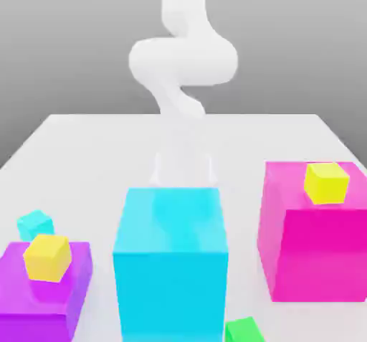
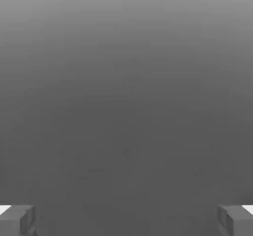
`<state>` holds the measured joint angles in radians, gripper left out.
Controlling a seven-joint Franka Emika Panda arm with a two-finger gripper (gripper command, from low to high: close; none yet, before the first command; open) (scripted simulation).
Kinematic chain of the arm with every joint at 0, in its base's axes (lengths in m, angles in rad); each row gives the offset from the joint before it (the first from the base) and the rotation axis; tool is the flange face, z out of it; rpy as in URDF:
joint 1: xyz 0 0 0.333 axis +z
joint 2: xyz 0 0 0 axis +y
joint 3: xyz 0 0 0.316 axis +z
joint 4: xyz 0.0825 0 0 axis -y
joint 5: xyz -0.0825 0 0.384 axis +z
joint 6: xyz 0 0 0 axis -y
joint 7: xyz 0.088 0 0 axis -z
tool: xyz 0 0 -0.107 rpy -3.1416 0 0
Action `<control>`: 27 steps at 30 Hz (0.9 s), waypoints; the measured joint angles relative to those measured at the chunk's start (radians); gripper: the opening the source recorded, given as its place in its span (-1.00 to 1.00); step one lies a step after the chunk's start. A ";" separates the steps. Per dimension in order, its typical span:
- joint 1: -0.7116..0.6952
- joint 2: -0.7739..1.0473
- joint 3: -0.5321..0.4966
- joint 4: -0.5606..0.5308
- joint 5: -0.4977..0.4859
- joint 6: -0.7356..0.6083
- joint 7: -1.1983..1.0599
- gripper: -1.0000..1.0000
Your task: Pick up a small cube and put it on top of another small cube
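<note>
- Fingers [image 2: 17,219] spread wide apart, nothing between them; arm [image 1: 183,61] up behind the big cyan block [image 1: 170,262].
- Small cyan cube [image 1: 34,224] sits on the table [image 1: 86,147], just behind the purple block [image 1: 43,290], untouched.
- Two yellow cubes: one [image 1: 47,257] on the purple block, near the cyan cube; other [image 1: 327,182] on the magenta block [image 1: 315,233].
- Nothing done yet: grasp, lift, stacking all left.

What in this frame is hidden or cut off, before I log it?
- Exterior view: big cyan block hides the arm's lower end.
- Small green cube is cut by the bottom edge.
- Small cyan cube is partly behind the purple block.
- Hand view: gripper fingertips are cut off.
</note>
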<state>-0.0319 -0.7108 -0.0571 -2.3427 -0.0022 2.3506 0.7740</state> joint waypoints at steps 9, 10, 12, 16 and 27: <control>-0.114 0.327 -0.231 -0.157 0.008 0.189 -0.108 0.00; -0.127 0.363 -0.256 -0.175 0.012 0.209 -0.122 0.00; -0.153 0.435 -0.308 -0.209 0.023 0.250 -0.152 0.00; -0.210 0.583 -0.400 -0.277 0.060 0.332 -0.224 0.00; -0.478 0.978 -0.290 -0.335 0.394 0.566 -0.536 0.00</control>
<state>-0.5099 0.2667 -0.3468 -2.6774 0.3917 2.9164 0.2384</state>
